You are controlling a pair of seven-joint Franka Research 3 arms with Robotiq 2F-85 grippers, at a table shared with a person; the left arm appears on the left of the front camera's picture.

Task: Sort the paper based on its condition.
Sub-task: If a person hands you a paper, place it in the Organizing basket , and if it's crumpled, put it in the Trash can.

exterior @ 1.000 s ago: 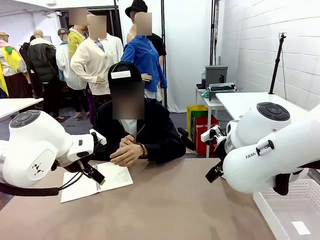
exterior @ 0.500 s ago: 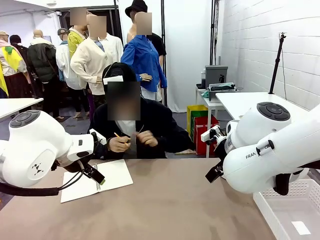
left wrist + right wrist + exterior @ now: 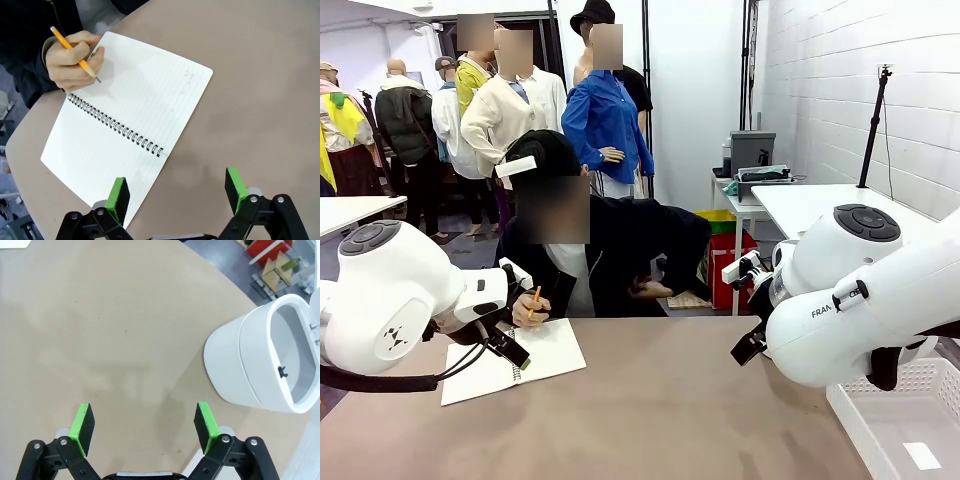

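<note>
Person's hand (image 3: 70, 65) now writing on the notebook (image 3: 135, 115), upper left; left tool (image 3: 177, 192) and right tool (image 3: 143, 427) wide open, sorting not started.

Left arm (image 3: 390, 300) reaches in low from the left side; the left gripper (image 3: 176, 189) points downward, its green pads (image 3: 118, 192) spread wide and empty. Right arm (image 3: 860, 310) is folded at the right; the right gripper (image 3: 144, 426) is likewise spread wide, empty.
</note>
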